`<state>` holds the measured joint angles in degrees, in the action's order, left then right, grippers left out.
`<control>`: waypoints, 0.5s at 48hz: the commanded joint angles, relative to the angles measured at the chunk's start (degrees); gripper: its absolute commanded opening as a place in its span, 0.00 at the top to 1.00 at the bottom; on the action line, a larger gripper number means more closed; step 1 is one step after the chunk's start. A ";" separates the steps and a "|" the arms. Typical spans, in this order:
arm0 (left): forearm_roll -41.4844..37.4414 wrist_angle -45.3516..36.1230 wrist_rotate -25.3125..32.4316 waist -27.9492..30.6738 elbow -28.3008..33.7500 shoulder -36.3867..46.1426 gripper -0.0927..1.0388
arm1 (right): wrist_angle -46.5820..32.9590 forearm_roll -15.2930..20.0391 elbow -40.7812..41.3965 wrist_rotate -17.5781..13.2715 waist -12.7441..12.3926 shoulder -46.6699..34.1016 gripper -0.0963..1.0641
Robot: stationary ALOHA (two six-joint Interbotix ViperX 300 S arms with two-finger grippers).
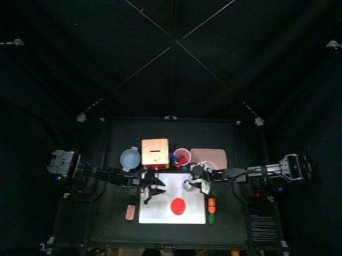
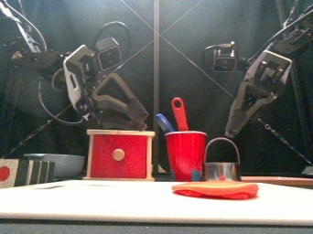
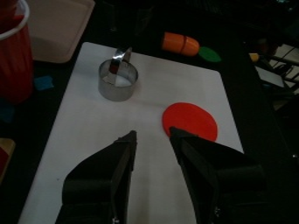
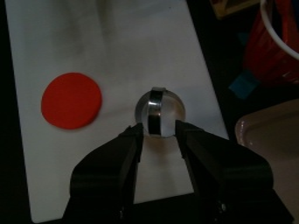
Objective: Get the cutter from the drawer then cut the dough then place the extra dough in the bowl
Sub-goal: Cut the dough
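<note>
Well, left hand [image 3: 152, 134] spread, holding nothing — the cutter [image 3: 117, 83] is already out, standing on the white board [image 3: 93, 149] beside the whole dough disc [image 3: 191, 120], right hand [image 4: 162, 133] spread just above it. Cutting and filling the bowl [image 2: 71, 163] are left.

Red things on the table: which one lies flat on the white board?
The red dough disc, flat on the board near the cutter. The red cup and red-fronted box stand upright off the board.
</note>
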<state>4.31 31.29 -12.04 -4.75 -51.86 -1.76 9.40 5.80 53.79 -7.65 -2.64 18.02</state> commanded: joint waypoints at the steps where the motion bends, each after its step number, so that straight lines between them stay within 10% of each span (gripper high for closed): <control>1: 0.09 0.35 0.09 0.18 0.79 0.44 0.24 | -0.44 0.09 -1.76 0.00 0.09 0.18 0.27; 24: 0.09 0.09 0.00 0.18 0.53 0.44 0.24 | -0.44 0.18 -3.78 0.00 0.18 -4.92 0.28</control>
<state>4.31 31.20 -12.04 -4.75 -51.86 -1.85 9.32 6.06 51.33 -7.65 -2.55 12.39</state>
